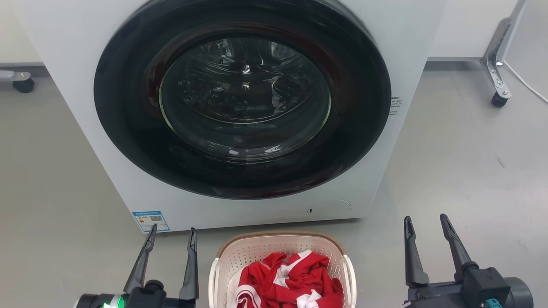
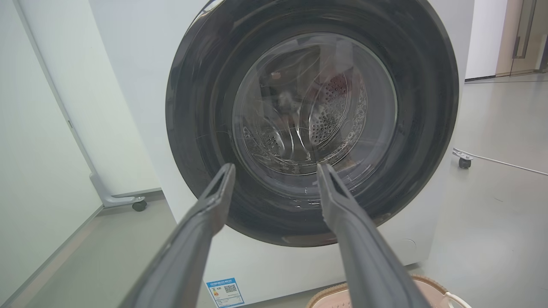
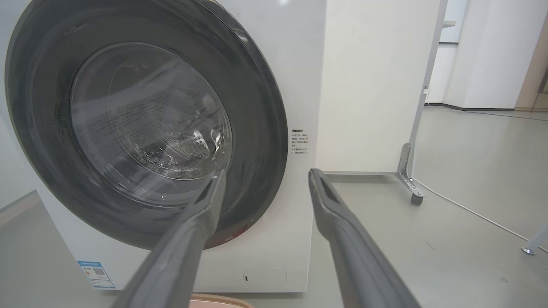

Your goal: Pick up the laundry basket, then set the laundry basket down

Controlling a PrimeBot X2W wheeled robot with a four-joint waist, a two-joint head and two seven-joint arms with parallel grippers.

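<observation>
**A:** What is the biggest thing ahead of the grippers?

**B:** A white front-loading washing machine (image 1: 406, 51), standing beyond the fingertips of both. Its round, dark-ringed door (image 1: 244, 98) is shut, and the steel drum shows through the glass. In the left wrist view the door lies straight past that gripper's tips. In the right wrist view it lies past the tips and off to their left.

**A:** And below them?

**B:** Grey floor (image 1: 462, 162), running out on either side of the 2 grippers.

**A:** Where is the laundry basket?

**B:** The laundry basket (image 1: 257, 256) stands on the floor between the 2 grippers. It is right of the left gripper (image 1: 173, 229) and left of the right gripper (image 1: 424, 217), apart from both and nearer the left one. The far edge of its brown rim is about level with the left fingertips and close to the washer's foot. I cannot tell whether it touches the washer.

**A:** Anything inside it?

**B:** A crumpled red-and-white garment (image 1: 291, 278).

**A:** How do the grippers stand?

**B:** Each has its 2 dark fingers spread apart, pointing at the washer, with nothing between them.

**A:** Any smaller things?

**B:** A black caster (image 1: 498, 100) on a grey frame leg sits well beyond the right gripper and off to its right. A thin white cable (image 1: 526, 83) runs beside it. A blue-edged label sticker (image 1: 150, 220) on the washer's lower corner sits just behind the tip of the left gripper's outer finger.
</observation>
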